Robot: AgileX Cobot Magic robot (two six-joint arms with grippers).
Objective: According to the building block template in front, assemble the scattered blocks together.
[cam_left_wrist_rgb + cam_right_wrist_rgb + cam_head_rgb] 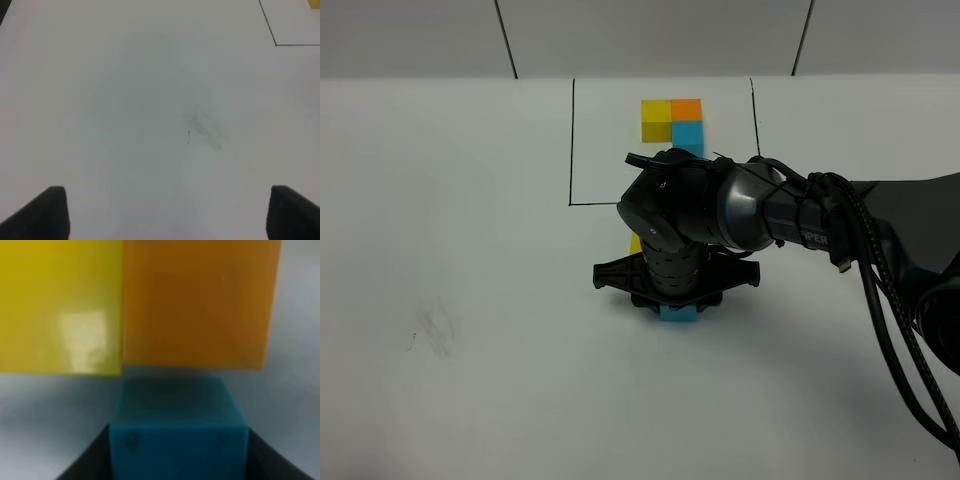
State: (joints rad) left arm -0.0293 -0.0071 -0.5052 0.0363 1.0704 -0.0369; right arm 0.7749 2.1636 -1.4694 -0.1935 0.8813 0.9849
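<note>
The template, a yellow block (656, 119), an orange block (686, 109) and a blue block (689, 135), lies inside a black-outlined square (570, 150) at the back. My right gripper (677, 305) points down just in front of the square, shut on a loose blue block (678, 314). The right wrist view shows this blue block (180, 435) between the fingers (90, 460), close to a loose yellow block (60, 305) and a loose orange block (200, 305) lying side by side. The arm hides most of these in the high view. My left gripper (170, 215) is open and empty over bare table.
The right arm and its cables (880, 300) stretch from the right edge to the middle. A grey smudge (435, 330) marks the white table (470, 400) on the left, and it also shows in the left wrist view (205, 127).
</note>
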